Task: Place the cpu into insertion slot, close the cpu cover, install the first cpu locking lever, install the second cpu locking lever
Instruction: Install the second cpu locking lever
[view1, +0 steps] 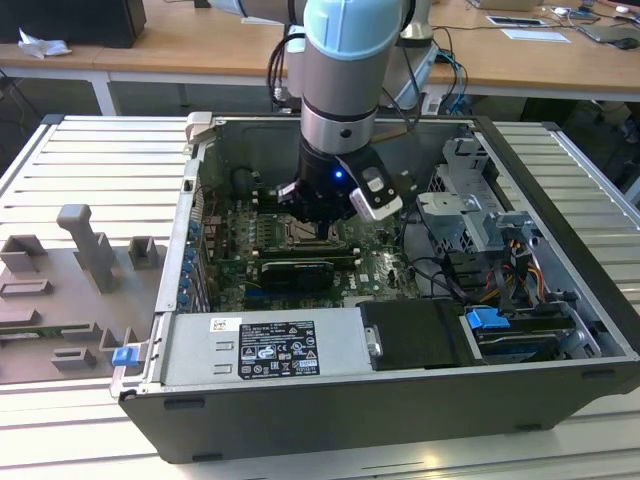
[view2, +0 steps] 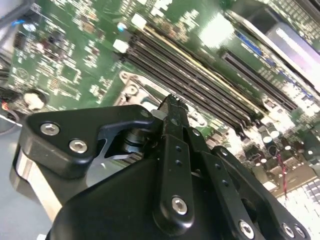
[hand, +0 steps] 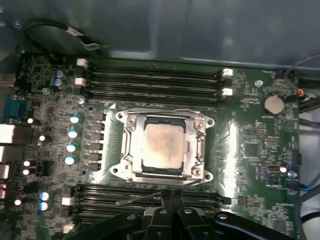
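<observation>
**Operator:** Two steps look done from where I sit — the cpu (hand: 163, 146) lies flat in the insertion slot (hand: 150, 169), and the cpu cover (hand: 131, 145) is folded down around it, its frame sitting on the chip's edges.

**Colleague:** And the gripper (hand: 168, 207)?

**Operator:** Low inside the computer case (view1: 560, 180), just beside the socket's near edge. In the first wrist view the jaws look drawn together, tips nearly touching, with nothing between them. A thin wire lever (hand: 145, 196) runs slantwise just off the tips — I think they are next to it, though I can't tell whether they touch.

**Colleague:** So the first lever is the step in hand. How would you do it well?

**Operator:** I judge the lever needs pressing down and then sideways under its hook, so the push should sit near its free end, not mid-span. Keep the tips clear of the memory slots (hand: 155, 80) and press straight — a slip could scrape the motherboard (hand: 260, 150).
</observation>
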